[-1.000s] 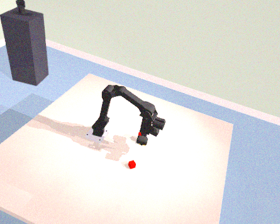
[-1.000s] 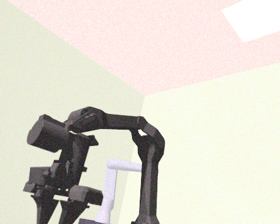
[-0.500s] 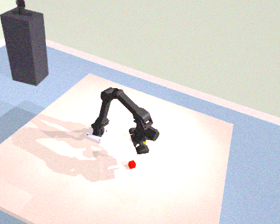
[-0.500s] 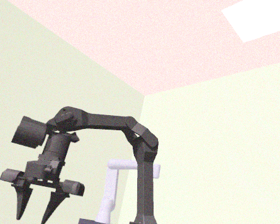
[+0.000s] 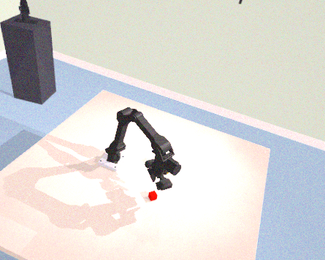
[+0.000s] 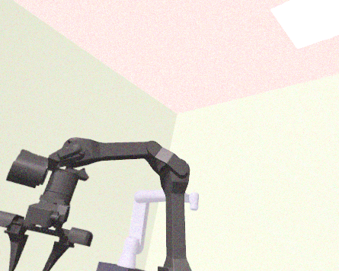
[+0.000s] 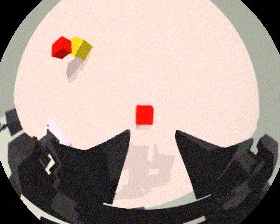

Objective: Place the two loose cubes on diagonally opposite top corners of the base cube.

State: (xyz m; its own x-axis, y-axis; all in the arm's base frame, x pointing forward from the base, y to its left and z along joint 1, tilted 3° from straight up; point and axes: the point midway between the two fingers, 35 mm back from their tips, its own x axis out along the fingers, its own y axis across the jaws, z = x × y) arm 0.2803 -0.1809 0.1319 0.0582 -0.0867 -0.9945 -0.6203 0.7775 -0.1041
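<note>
The loose red cube lies on the table alone. My gripper is open and empty above the table. In the wrist view this cube shows just beyond the gap between the fingertips. The yellow base cube is at the upper left of the wrist view. The other red cube shows against its left side there and looks set on its top; its exact corner and level cannot be told. In the top view the arm hides this pair.
The table carries my arm's white base plate. A tall dark pedestal stands beyond the table's far left edge. A pale arm stands behind mine in the exterior view. My arm's shadow falls near the lone red cube.
</note>
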